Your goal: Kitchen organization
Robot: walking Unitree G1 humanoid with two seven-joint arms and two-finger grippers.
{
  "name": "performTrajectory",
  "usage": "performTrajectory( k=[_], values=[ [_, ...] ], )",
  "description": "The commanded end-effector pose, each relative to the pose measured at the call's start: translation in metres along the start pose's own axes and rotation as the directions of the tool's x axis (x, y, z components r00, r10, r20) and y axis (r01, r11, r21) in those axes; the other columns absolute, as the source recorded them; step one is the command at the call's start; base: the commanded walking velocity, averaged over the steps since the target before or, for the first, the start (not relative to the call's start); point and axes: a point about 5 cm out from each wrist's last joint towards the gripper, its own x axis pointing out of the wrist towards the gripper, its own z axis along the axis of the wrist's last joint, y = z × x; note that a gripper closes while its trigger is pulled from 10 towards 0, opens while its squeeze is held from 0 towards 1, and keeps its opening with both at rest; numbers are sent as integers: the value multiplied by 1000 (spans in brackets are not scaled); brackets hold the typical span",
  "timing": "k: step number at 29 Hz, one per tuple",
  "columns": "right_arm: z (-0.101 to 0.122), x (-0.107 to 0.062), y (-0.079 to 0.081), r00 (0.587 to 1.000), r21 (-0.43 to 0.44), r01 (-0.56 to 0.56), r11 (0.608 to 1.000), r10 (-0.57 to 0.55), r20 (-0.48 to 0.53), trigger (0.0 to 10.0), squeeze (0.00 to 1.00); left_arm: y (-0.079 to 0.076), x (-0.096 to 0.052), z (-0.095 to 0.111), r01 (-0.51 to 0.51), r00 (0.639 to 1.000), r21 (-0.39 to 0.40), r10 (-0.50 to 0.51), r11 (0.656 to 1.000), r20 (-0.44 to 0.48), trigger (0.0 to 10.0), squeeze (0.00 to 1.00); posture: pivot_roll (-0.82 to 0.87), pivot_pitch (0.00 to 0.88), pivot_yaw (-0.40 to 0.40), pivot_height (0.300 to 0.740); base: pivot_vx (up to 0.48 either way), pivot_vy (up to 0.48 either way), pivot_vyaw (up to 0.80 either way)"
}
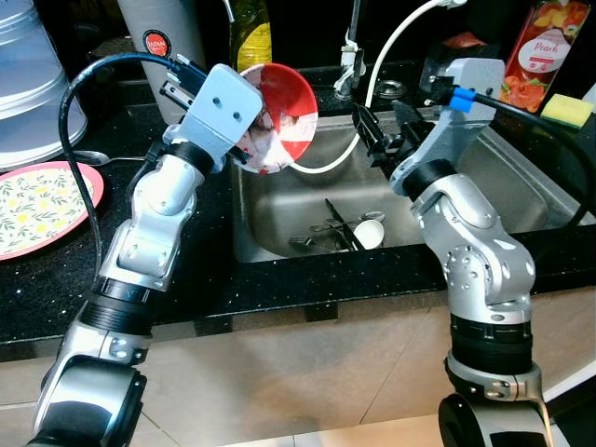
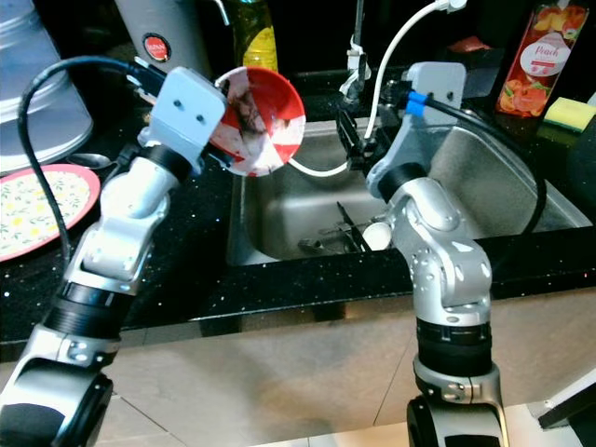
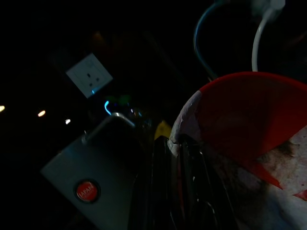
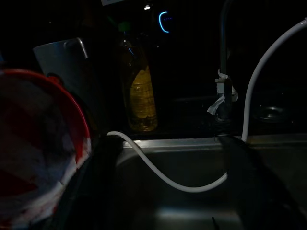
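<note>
A red and white bowl point(image 1: 282, 114) hangs tilted above the left rim of the steel sink point(image 1: 521, 191), its inside smeared. My left gripper point(image 3: 180, 143) is shut on the bowl's rim, with the wrist housing hiding the fingers in the eye views. My right gripper point(image 1: 386, 126) hovers open over the middle of the sink, to the right of the bowl and not touching it. In the right wrist view its two fingers point(image 4: 103, 160) stand wide apart, with the bowl point(image 4: 38, 158) beside them. Utensils and a small white object point(image 1: 370, 233) lie in the sink bottom.
A white hose point(image 1: 331, 168) loops from the faucet point(image 1: 351, 56) into the sink. On the black counter to the left lie a floral plate point(image 1: 42, 205), a spoon point(image 1: 93, 158) and a grey flask point(image 1: 163, 37). An oil bottle point(image 1: 251, 33), juice carton point(image 1: 540, 51) and sponge point(image 1: 566, 109) stand behind.
</note>
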Motion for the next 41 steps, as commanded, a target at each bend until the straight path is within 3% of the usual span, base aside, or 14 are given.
performTrajectory(
  k=[1,4,5,6,23,32,36,41],
  values=[
    [0,-2,-3,1000,0,17,1000,-17,12,10000,1000,2,0,8,-6,999,-8,6,1000,42,10000,0,-106,121,54,740,0,0,0],
    [-4,-2,-7,999,-9,51,999,-51,-8,10000,1000,-1,-1,12,-1,998,1,1,1000,63,10000,0,-107,118,52,740,0,0,0],
    [-5,-2,-7,998,-10,58,998,-58,-8,10000,427,-1,-1,12,-1,998,7,0,1000,64,10000,0,-107,118,52,740,0,0,0],
    [-5,-1,-9,998,-12,70,997,-70,-8,10000,0,-1,-1,12,-1,998,8,1,1000,64,10000,0,-106,117,51,740,0,0,0],
    [-10,3,-10,994,-4,108,994,-108,-26,10000,0,-12,-3,23,42,993,-40,-37,998,108,10000,0,-103,114,53,740,0,0,0],
    [-6,5,0,999,109,40,993,-40,-3,10000,0,-21,-4,26,71,991,-53,-64,996,121,10000,0,-102,107,55,740,0,0,0],
    [7,3,-10,994,120,83,989,-91,67,10000,0,-8,-3,17,18,996,2,-18,1000,88,10000,0,-104,107,56,740,0,0,0],
    [15,1,-20,983,119,129,984,-143,115,10000,0,4,-2,13,-9,997,11,8,1000,74,10000,0,-104,107,55,740,0,0,0]
  ],
)
